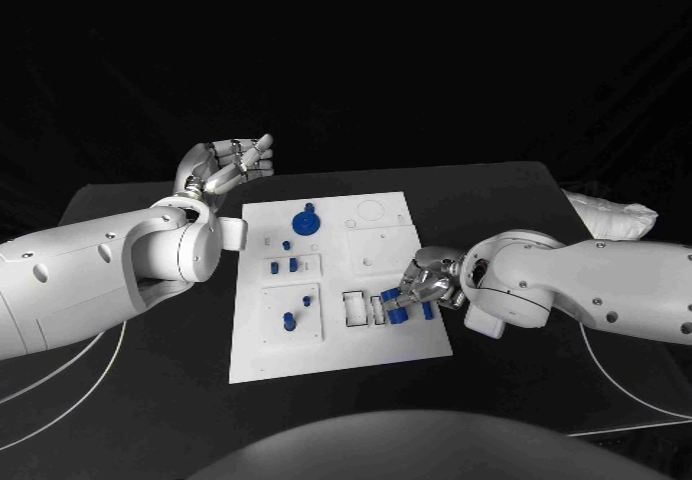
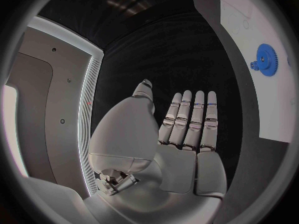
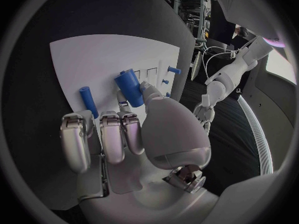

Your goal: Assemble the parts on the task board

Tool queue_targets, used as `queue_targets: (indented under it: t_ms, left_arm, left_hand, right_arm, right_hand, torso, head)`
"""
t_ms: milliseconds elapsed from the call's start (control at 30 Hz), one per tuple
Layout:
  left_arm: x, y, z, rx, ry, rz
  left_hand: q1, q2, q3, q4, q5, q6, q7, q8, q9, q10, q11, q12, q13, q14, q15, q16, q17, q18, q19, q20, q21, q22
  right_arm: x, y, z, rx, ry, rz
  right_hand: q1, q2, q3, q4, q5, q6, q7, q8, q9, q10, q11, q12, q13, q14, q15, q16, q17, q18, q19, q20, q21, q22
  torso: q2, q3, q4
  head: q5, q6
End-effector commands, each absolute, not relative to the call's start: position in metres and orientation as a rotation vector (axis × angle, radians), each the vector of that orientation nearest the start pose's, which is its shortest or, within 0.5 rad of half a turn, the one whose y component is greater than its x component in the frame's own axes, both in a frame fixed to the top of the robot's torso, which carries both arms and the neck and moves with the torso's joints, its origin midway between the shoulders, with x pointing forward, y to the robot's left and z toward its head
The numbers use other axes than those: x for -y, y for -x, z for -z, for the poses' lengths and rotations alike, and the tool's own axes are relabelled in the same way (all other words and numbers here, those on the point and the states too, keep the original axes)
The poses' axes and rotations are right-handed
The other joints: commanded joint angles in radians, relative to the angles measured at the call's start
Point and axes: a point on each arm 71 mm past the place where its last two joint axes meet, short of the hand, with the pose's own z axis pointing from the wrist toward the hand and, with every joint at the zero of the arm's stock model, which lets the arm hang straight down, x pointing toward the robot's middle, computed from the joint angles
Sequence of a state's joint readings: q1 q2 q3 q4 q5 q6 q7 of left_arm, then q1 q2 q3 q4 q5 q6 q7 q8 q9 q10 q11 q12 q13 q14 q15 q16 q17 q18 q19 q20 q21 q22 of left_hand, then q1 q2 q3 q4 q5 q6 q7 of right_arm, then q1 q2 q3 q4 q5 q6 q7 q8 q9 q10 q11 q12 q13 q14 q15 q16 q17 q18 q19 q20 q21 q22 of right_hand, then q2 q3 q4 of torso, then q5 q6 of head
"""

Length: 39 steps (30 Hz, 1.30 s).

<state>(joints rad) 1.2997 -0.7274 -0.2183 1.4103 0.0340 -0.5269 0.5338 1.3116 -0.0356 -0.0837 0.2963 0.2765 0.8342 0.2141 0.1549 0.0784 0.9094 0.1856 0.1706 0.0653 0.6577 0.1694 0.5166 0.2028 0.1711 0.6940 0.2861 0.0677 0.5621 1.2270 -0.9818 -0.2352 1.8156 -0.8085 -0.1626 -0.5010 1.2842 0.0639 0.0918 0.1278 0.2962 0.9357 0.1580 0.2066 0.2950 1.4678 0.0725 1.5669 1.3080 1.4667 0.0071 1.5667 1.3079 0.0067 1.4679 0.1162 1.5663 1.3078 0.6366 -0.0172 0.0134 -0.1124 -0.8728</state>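
The white task board (image 1: 335,340) lies mid-table. A blue gear (image 1: 304,222) stands at its far side, also seen as the gear (image 2: 264,59) on the board (image 2: 274,114). My right hand (image 1: 428,284) sits at the board's near right part and pinches a blue cylinder (image 3: 129,86) between thumb and a finger. A second blue cylinder (image 3: 88,101) lies on the board (image 3: 99,59) beside it. In the head view blue cylinders (image 1: 391,301) show under this hand. My left hand (image 1: 227,165) hovers off the board's far left corner, fingers (image 2: 193,119) straight, holding nothing.
Small blue pegs (image 1: 289,266) stand in the board's left middle, and two more blue pegs stand on a square plate near the front left. Rectangular slots (image 1: 353,308) lie left of my right hand. A white bundle (image 1: 613,214) lies at the table's right edge.
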Motion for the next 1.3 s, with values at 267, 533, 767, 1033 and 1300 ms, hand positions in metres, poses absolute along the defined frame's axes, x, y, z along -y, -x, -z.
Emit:
queue_targets:
  t_ms: [267,533,767,1033,1300]
  left_arm:
    - [-0.198,-0.51,0.188,-1.306,0.997,1.363]
    - [-0.197,-0.51,0.188,-1.307,0.997,1.362]
    - [-0.198,-0.51,0.189,-1.307,0.998,1.36]
    - [-0.198,-0.51,0.189,-1.307,0.998,1.361]
    - [-0.198,-0.51,0.188,-1.306,0.998,1.359]
  left_hand:
    - [0.001,0.007,-0.006,-0.003,0.004,-0.007,0.008,0.007,-0.001,-0.007,-0.002,0.005,-0.001,-0.009,0.001,0.003,-0.001,0.006,0.006,0.001,-0.002,-0.001]
    - [0.001,0.007,-0.006,-0.003,0.004,-0.007,0.008,0.007,-0.001,-0.007,-0.002,0.005,-0.001,-0.009,0.001,0.003,-0.001,0.006,0.006,0.001,-0.002,-0.001]
    - [0.001,0.007,-0.006,-0.003,0.004,-0.007,0.008,0.007,-0.001,-0.007,-0.002,0.005,-0.001,-0.009,0.001,0.003,-0.001,0.006,0.006,0.001,-0.002,-0.001]
    - [0.0,0.008,-0.007,-0.003,0.005,-0.007,0.008,0.008,-0.001,-0.007,-0.002,0.006,-0.001,-0.009,0.001,0.006,-0.004,0.006,0.006,0.001,-0.002,-0.004]
    - [0.0,0.008,-0.007,-0.003,0.005,-0.007,0.008,0.008,-0.001,-0.007,-0.002,0.006,-0.001,-0.009,0.001,0.006,-0.004,0.006,0.006,0.001,-0.002,-0.004]
  right_arm:
    - [0.2,-0.391,0.241,-2.367,-0.652,-0.838]
    - [0.195,-0.395,0.243,-2.414,-0.708,-0.882]
    - [0.188,-0.399,0.249,-2.473,-0.706,-0.859]
    - [0.18,-0.404,0.255,-2.515,-0.678,-0.787]
    - [0.176,-0.405,0.258,-2.54,-0.656,-0.719]
  right_hand:
    - [0.024,0.017,0.138,-0.132,-0.005,0.038,-0.02,-0.008,-0.004,0.103,-0.002,0.004,0.263,0.104,0.004,0.004,0.263,-0.007,0.103,0.0,0.004,0.263]
    - [0.018,0.011,0.139,-0.13,-0.013,0.049,-0.022,-0.015,-0.01,0.103,-0.003,0.004,0.263,0.104,0.003,0.004,0.263,-0.007,0.103,0.0,0.004,0.263]
    - [0.016,0.009,0.138,-0.129,-0.018,0.054,-0.022,-0.018,-0.013,0.103,-0.003,0.004,0.263,0.104,0.003,0.004,0.263,-0.007,0.103,0.0,0.004,0.263]
    - [0.006,0.006,0.139,-0.123,-0.031,0.052,-0.019,-0.035,-0.024,0.103,-0.001,0.004,0.263,0.104,0.003,0.004,0.263,-0.007,0.103,0.0,0.004,0.263]
    - [0.002,0.005,0.139,-0.12,-0.038,0.052,-0.017,-0.042,-0.028,0.103,0.0,0.004,0.263,0.104,0.003,0.004,0.263,-0.007,0.103,0.001,0.004,0.263]
  torso:
    - [0.0,-0.0001,-0.0005]
    - [0.0,-0.0001,-0.0001]
    - [0.0,-0.0002,0.0]
    - [0.0,-0.0004,0.0006]
    - [-0.001,-0.0001,-0.0002]
  head:
    - [0.005,0.0]
    - [0.012,0.0]
    - [0.016,0.0]
    - [0.018,0.0]
    - [0.029,0.0]
